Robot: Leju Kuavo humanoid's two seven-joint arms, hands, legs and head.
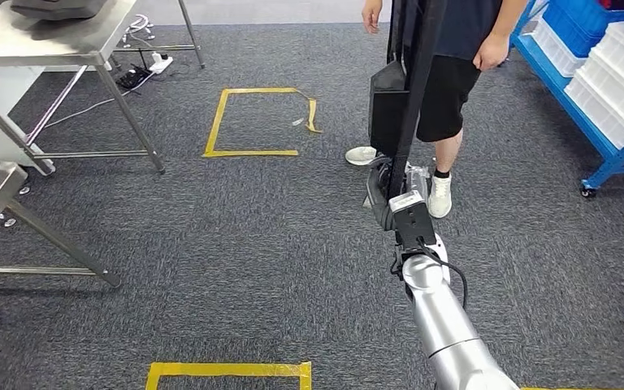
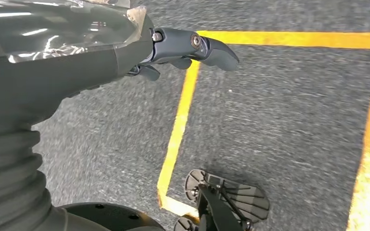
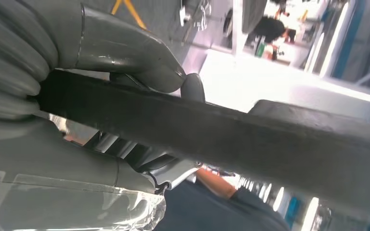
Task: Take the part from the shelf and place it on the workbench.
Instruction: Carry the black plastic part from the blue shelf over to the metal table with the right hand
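While the long black bar-shaped part (image 1: 410,89) stands nearly upright over the grey carpet (image 1: 252,244), its lower end is gripped by the right hand (image 1: 390,195), thumb (image 3: 125,53) pressed on it. Just behind it stands a person in black shorts (image 1: 447,89). The left hand (image 2: 173,50) hangs empty, fingers loosely extended, above yellow floor tape (image 2: 178,130). A blue shelf rack (image 1: 593,73) and steel workbench (image 1: 49,41) flank the scene.

Floor: grey carpet (image 1: 236,236) with yellow tape squares (image 1: 253,122).
Left side: shiny metal tables (image 1: 41,41) on thin legs; cables and a power strip (image 1: 156,61) under them.
Right side: blue rack (image 1: 609,122) holding white bins (image 1: 617,77).
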